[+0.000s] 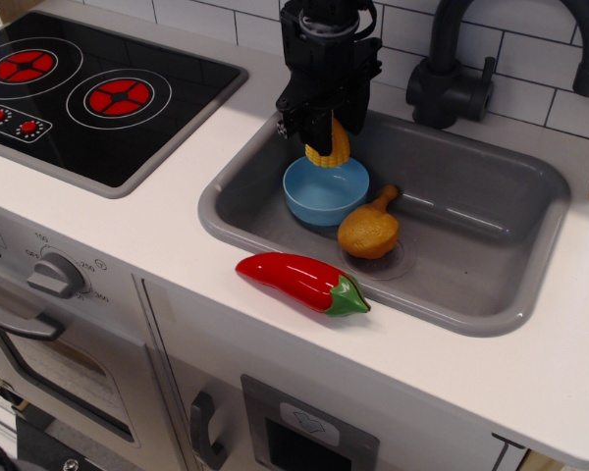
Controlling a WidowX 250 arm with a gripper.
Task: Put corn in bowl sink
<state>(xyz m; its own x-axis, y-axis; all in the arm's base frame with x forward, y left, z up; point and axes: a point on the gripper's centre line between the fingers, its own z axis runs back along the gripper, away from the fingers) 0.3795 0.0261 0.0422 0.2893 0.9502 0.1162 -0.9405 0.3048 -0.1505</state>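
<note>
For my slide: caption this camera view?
Gripper holds corn just above the blue bowl in the sink.

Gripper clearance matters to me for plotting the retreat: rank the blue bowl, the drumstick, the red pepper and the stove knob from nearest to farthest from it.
From the gripper, holding the corn:
1. Blue bowl, just below the jaws, in the sink.
2. Drumstick, in the sink near the drain, right of the bowl.
3. Red pepper, on the counter at the sink's front edge.
4. Stove knob, on the front panel, far left.
</note>
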